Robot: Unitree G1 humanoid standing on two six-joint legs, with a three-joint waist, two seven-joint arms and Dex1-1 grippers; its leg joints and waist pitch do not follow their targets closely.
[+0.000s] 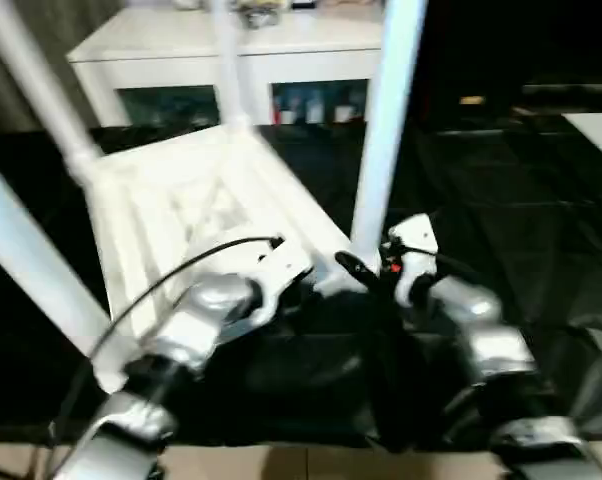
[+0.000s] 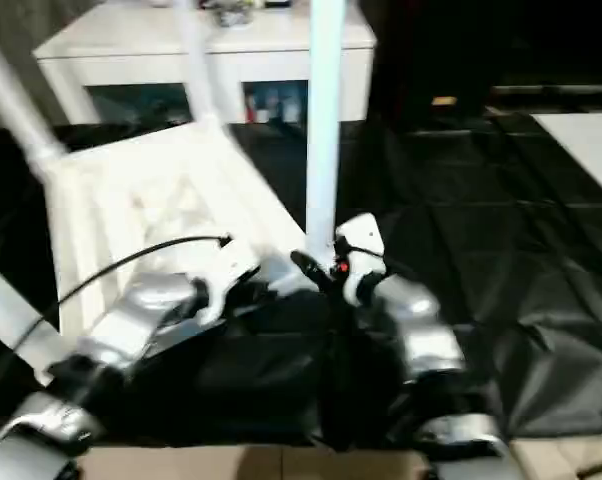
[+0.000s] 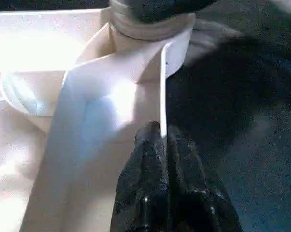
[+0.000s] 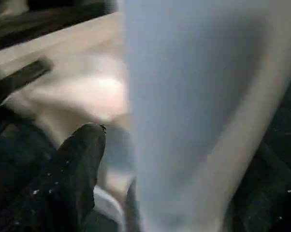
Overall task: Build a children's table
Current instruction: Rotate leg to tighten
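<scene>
left eye view: the table top (image 1: 196, 215) is seen upside down at centre left on the black sheet (image 1: 521, 200), ribs up. four legs are seen standing up from it: one at upper left (image 1: 36, 85), one at lower left (image 1: 26, 260), one at top centre (image 1: 226, 60), and the nearest leg (image 1: 386, 130) right of centre. all four look fitted, so what is judged left is seating them firmly and turning the table over. the cabinet (image 1: 241, 60) is found close behind, along the top edge.

right eye view: open sheet is seen to the right of the nearest leg, giving room there; a white board (image 2: 586, 140) lies at the right edge.

left wrist view: the left gripper (image 3: 164, 142) is clamped on the top's thin rim, just below a corner socket (image 3: 150, 31).

right wrist view: one finger (image 4: 80, 159) of the right gripper (image 1: 366, 272) is seen beside the nearest leg; whether the jaws stand apart or grip it cannot be told.
</scene>
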